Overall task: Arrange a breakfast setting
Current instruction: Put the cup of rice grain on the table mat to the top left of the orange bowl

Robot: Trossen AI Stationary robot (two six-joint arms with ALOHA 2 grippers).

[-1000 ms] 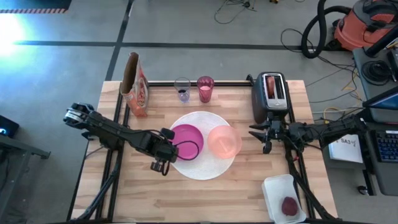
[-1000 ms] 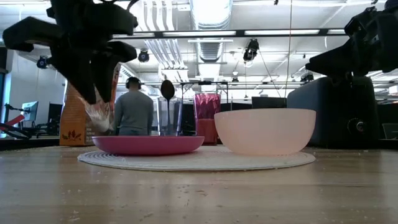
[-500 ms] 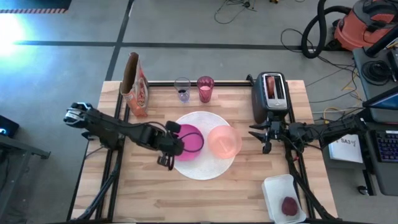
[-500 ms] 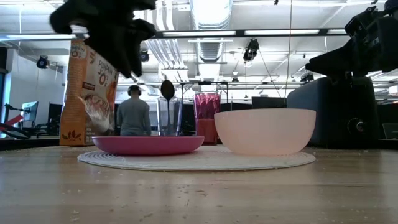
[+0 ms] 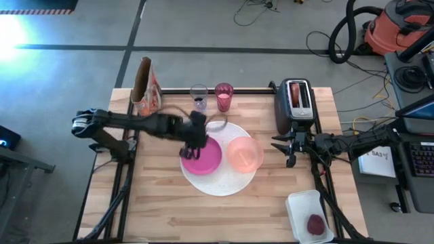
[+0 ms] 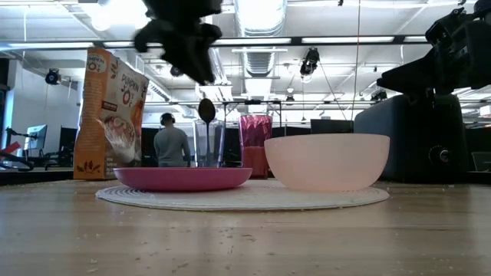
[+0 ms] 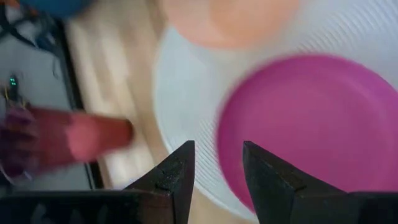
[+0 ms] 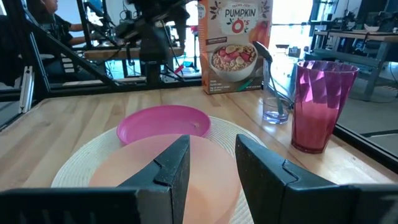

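- The left arm reaches in level from the worktop's left edge, elbow nearly straight, its end effector [image 5: 195,137] hanging above the far-left rim of the plate [image 5: 202,155]; the low view shows it raised well clear of the plate.
- Its two fingers [image 7: 177,177] stand slightly apart with nothing between them.
- The right arm waits by the right edge, its end effector [image 5: 287,148] just in front of the toaster [image 5: 297,104], fingers [image 8: 171,165] parted a little and holding nothing, pointing toward the bowl [image 5: 244,153].
- Plate and bowl sit side by side on the white disc [image 5: 224,184] at the worktop's middle, plate to the left, bowl to the right.
- Behind the disc, toward the far edge, stand a clear glass [image 5: 199,97] with the spoon [image 6: 206,111] upright in it, and just to its right the tumbler [image 5: 224,96].
- A cereal box [image 5: 146,91] stands at the far-left corner.
- The toaster holds a piece of bread [image 5: 297,91] in its slot.
- At the near-right corner a white tray [image 5: 299,203] holds the dark-red fruit [image 5: 316,224].
- In the low view a person [image 6: 170,142] stands in the room beyond the worktop.
- Compared with a second ago, the left arm has swung from the disc's near-left side toward the far edge and straightened; the plate lies where it did. The right arm has not moved.
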